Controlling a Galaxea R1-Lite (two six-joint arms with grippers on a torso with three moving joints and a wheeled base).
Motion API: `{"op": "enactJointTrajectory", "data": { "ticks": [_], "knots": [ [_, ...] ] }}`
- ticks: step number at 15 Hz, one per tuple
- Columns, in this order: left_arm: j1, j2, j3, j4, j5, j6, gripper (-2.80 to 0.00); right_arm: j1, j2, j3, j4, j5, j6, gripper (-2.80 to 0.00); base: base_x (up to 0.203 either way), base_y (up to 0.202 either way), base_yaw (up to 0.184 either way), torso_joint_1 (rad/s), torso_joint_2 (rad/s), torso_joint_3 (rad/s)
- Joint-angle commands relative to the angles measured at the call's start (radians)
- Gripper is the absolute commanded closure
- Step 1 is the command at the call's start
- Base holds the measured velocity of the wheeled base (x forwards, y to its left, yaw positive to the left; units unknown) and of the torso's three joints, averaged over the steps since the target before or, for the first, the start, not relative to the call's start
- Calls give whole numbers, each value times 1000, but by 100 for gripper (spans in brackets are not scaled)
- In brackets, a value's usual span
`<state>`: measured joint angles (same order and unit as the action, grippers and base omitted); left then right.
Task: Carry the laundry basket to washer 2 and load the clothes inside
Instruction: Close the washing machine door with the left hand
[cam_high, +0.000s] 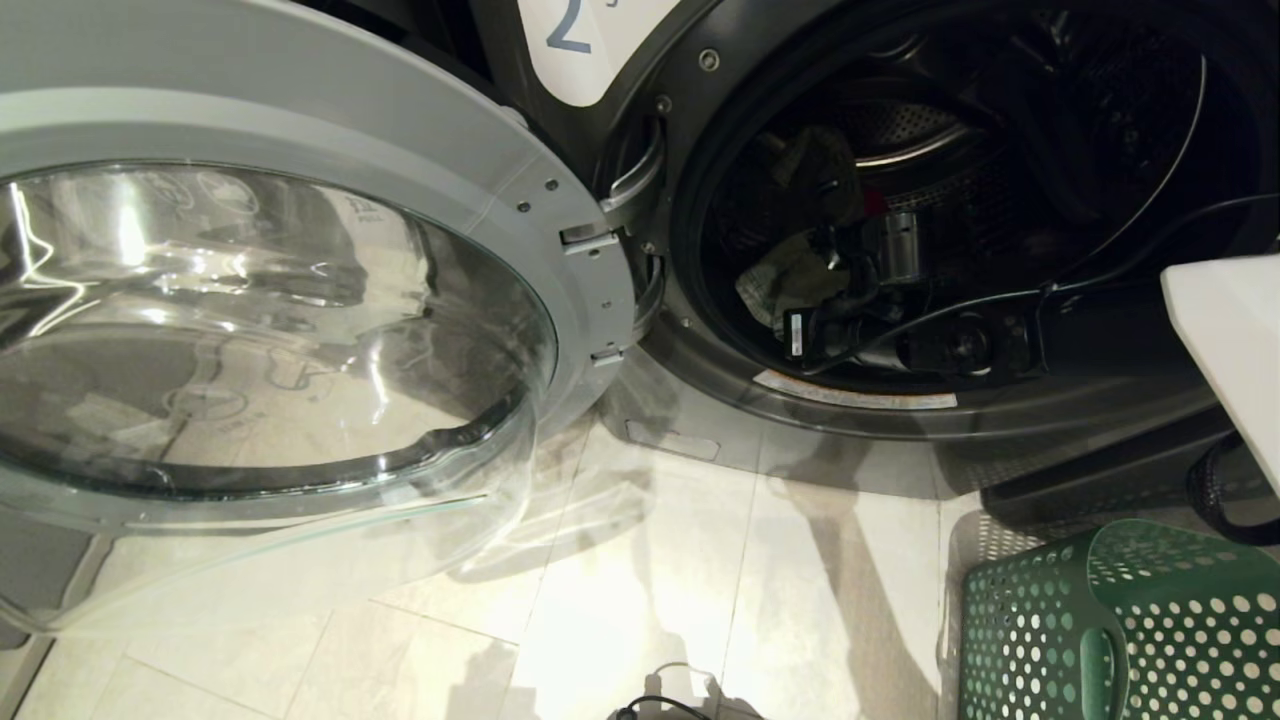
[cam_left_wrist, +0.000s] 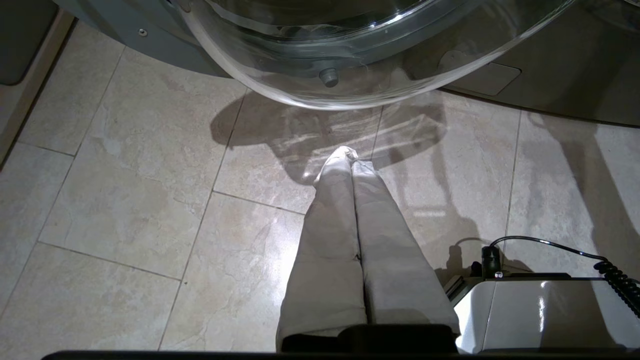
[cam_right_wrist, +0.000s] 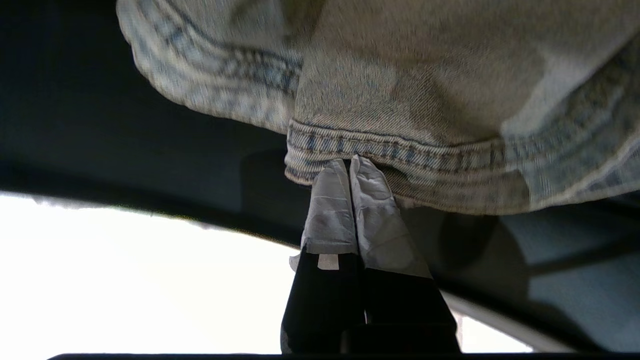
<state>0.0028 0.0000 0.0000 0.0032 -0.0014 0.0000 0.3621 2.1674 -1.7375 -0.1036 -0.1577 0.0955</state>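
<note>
We are looking into washer 2 (cam_high: 700, 130), whose glass door (cam_high: 270, 330) is swinging wide open to our left, while the laundry basket (cam_high: 1120, 630) is sitting on the tiled floor (cam_high: 650, 580) just in front of the machine, off to our right. Our right gripper (cam_right_wrist: 350, 167) is reaching deep into the drum (cam_high: 920, 130), with its fingers pressed together at the stitched hem of a pale denim garment (cam_right_wrist: 400, 90); whether any cloth is actually pinched between them, we cannot tell. Denim like this is likely feeling soft but fairly heavy, draping and sagging rather than sliding, so we judge the thick seamed hem the best place to take hold. The right arm is stretching forward across the door rim, roughly level. Our left gripper (cam_left_wrist: 352, 160) is hanging closed and empty over the floor below the door, parked.
</note>
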Motion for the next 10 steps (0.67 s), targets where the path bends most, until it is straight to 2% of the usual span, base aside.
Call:
{"op": "enactJointTrajectory", "data": {
  "ticks": [1, 7, 10],
  "knots": [
    [0, 2, 0, 0, 0, 0, 0, -5, 21, -46, 45, -2, 5, 0, 0, 0, 0, 0, 0, 0],
    [0, 2, 0, 0, 0, 0, 0, -14, -41, -36, 188, 3, 13, 0, 0, 0, 0, 0, 0, 0],
    [0, 2, 0, 0, 0, 0, 0, -14, -18, -51, 187, 3, 15, 0, 0, 0, 0, 0, 0, 0]
  ]
}}
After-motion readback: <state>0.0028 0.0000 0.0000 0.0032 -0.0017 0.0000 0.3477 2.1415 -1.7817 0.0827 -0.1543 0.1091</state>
